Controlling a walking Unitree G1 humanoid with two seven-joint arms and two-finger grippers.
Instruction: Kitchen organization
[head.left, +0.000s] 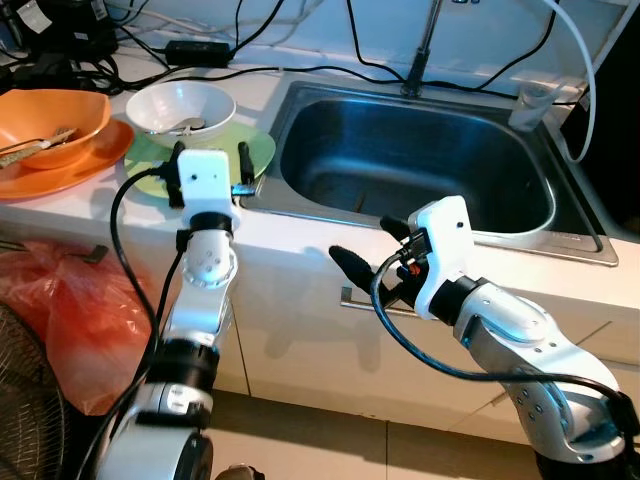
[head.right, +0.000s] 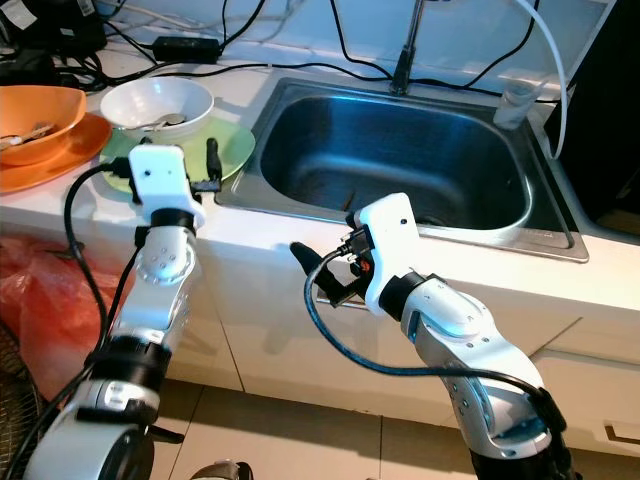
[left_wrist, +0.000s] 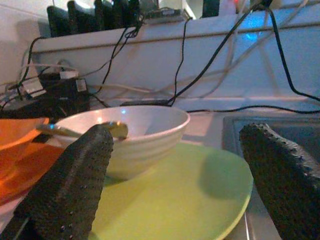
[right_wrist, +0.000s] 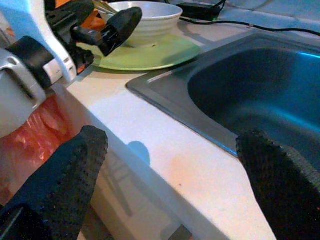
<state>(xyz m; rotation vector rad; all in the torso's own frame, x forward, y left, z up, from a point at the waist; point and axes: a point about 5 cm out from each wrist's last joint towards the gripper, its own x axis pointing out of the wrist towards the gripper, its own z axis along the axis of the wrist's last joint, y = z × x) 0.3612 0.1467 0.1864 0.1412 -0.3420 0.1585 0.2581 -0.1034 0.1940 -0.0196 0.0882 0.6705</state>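
Note:
A white bowl (head.left: 180, 105) holding a spoon (left_wrist: 107, 129) stands on a light green plate (head.left: 256, 150) on the white counter, just left of the steel sink (head.left: 330, 130). My left gripper (head.left: 211, 150) is open at the plate's near edge, one finger on each side, and it points at the bowl. The left wrist view looks between those fingers (left_wrist: 70, 195) at the bowl and plate close ahead. My right gripper (head.left: 372, 247) is open in front of the counter edge below the sink and holds nothing.
An orange bowl (head.left: 50, 125) with utensils sits on an orange plate (head.left: 60, 178) at the far left. A clear cup (head.left: 530, 105) stands at the sink's far right corner beside the faucet (head.left: 420, 50). Cables (head.left: 200, 45) run along the back. A red bag (head.left: 70, 310) hangs below the counter.

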